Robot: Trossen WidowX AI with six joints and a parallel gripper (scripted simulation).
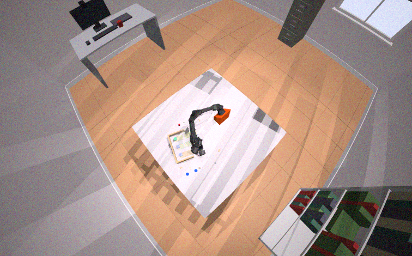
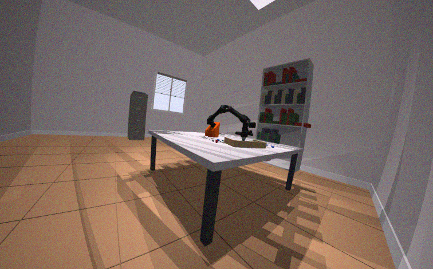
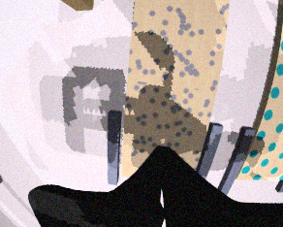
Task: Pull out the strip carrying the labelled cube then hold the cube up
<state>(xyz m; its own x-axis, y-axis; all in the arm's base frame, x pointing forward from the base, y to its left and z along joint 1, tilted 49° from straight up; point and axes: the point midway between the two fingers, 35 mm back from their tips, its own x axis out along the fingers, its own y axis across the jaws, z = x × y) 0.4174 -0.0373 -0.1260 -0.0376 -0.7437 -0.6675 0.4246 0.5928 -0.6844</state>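
Observation:
My gripper (image 2: 243,138) (image 3: 161,151) is shut and empty, low over the near end of the tan strip with grey-violet dots (image 3: 184,53) (image 1: 187,153). Dark upright posts (image 3: 114,145) (image 3: 209,147) stand on both sides of that end. The teal-dotted strip (image 3: 276,92) lies to its right in the wrist view. In the top view, a lilac cube (image 1: 180,154) is at the tan strip's far end, another lilac cube (image 1: 177,146) is in the middle lane and a green cube (image 1: 175,138) is in the third lane. Their labels are not readable. The arm hides the strips' near ends there.
A low wooden frame (image 1: 172,149) (image 2: 251,144) surrounds the strips on three sides. Blue discs (image 1: 187,174) (image 1: 195,170) lie outside it, with a small red piece (image 1: 179,124) on the other side. The arm stands on an orange base (image 1: 221,117) (image 2: 212,130).

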